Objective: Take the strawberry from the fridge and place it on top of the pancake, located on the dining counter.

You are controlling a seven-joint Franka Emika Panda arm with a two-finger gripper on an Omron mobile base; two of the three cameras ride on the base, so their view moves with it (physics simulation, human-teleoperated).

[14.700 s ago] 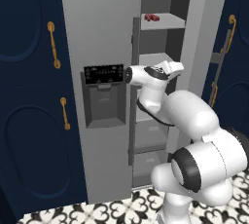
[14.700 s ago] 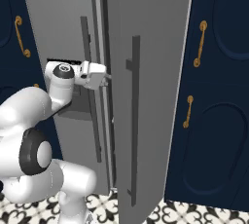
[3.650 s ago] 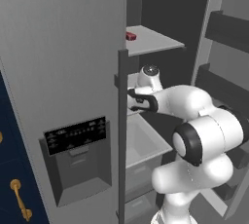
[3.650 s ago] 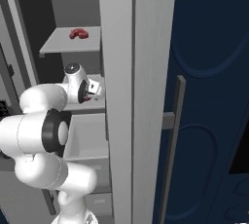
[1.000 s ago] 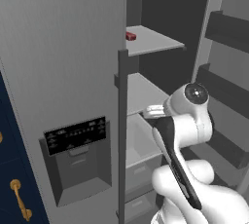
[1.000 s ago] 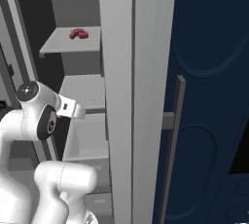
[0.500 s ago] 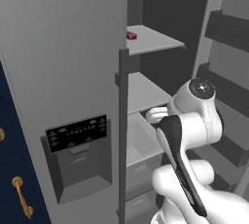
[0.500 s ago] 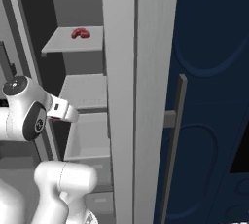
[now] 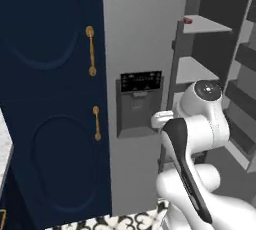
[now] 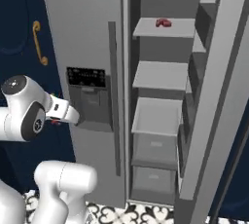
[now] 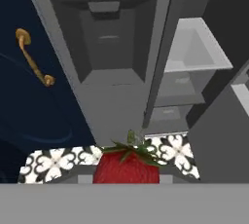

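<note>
Jaws were clamped on the strawberry (image 11: 126,163), held low at the gripper (image 10: 73,117) in front of the fridge (image 10: 92,47) dispenser door. Carry step: best to keep the grip firm, swing clear of the open door, head for the dining counter.

Base views flank fridge (image 9: 145,49) — hand view looks down, close.
</note>
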